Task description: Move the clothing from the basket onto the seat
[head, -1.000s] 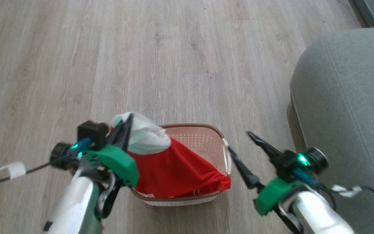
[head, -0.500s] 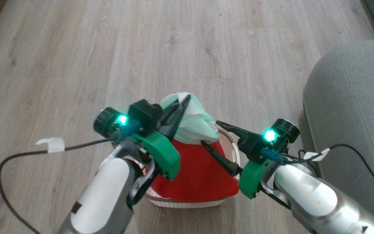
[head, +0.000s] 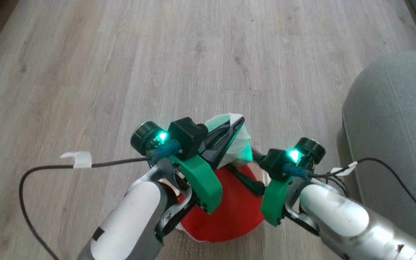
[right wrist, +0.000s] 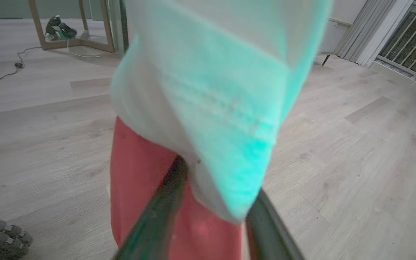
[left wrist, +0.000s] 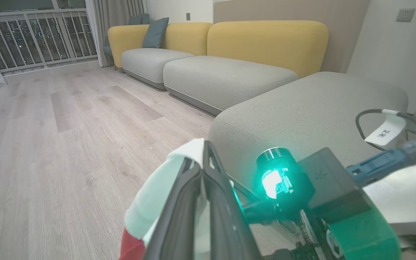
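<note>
Left gripper (head: pixel 237 124) clamped hard on the white top of the clothing (head: pixel 229 213), with the red part hanging below, near centre. Right gripper (right wrist: pixel 215 187) jaws parted, straddling the bundle, no pinch seen. Likely a handover to the right gripper. Seat (head: pixel 392 126) is on the right, apart.

This is the living room of a home. A pale wood-plank floor (head: pixel 200 54) runs through it. A long sofa (left wrist: pixel 226 72) with grey seats and yellow backs stands against the wall, with a blue-grey cushion (left wrist: pixel 155 31) at its far end. A grey-green seat (left wrist: pixel 312 104) stands near it. Curtains (left wrist: pixel 99 21) hang by tall windows, and a balcony railing (left wrist: pixel 31 39) shows outside. A socket (left wrist: pixel 405 14) sits in the wall.
</note>
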You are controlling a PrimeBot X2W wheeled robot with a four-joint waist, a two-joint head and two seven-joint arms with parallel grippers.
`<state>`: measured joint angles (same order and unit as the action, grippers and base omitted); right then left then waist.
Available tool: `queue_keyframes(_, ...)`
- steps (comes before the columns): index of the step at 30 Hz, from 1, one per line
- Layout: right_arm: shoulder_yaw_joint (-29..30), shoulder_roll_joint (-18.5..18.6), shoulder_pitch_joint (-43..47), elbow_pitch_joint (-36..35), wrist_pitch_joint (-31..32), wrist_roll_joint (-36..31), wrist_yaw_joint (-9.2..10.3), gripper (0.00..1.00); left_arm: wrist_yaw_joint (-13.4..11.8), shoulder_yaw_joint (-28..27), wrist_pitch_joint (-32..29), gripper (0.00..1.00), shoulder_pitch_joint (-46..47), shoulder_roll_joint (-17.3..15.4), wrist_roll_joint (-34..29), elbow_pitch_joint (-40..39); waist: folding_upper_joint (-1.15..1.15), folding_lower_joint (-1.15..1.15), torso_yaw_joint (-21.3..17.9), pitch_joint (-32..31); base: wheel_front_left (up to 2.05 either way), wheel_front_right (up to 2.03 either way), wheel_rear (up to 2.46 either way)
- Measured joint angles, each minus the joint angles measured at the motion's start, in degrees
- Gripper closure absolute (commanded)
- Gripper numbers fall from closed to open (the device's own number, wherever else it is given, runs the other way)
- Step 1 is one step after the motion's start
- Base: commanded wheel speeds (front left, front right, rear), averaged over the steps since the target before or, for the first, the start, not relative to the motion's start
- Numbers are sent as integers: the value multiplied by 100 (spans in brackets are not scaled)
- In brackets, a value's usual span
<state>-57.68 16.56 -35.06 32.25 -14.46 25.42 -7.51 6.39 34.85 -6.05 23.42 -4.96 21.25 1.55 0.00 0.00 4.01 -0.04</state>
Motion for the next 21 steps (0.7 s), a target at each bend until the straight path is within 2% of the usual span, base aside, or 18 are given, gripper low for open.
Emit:
queue_keyframes(5, -115, 35, -5, -164, 0, 331, 0, 100, -5, -3, 9, 98, -7, -13, 105, 2, 0, 0, -34, 18, 0, 0, 0)
queue_keyframes(7, -82, 57, -5, -189, 0, 381, 0, 100, -12, -15, 14, 55, -6, -16, 109, 14, 0, 0, -46, 27, 0, 0, 0)
queue_keyframes(9, 41, 125, -4, -255, 0, 402, 0, 100, -63, -78, 63, 1, -16, -25, 111, 93, 0, 0, -82, 44, 0, 0, 0)
queue_keyframes(14, 523, 356, 15, -452, 0, 446, 0, 100, -137, -210, 232, 0, -75, -135, 153, 438, 0, 0, -239, 112, 0, 0, 0)
queue_keyframes(21, 1313, 805, 76, -799, 1, 370, 0, 100, -132, -221, 861, 0, -276, -183, 142, 1126, 0, 0, -674, 240, 0, 0, 0)
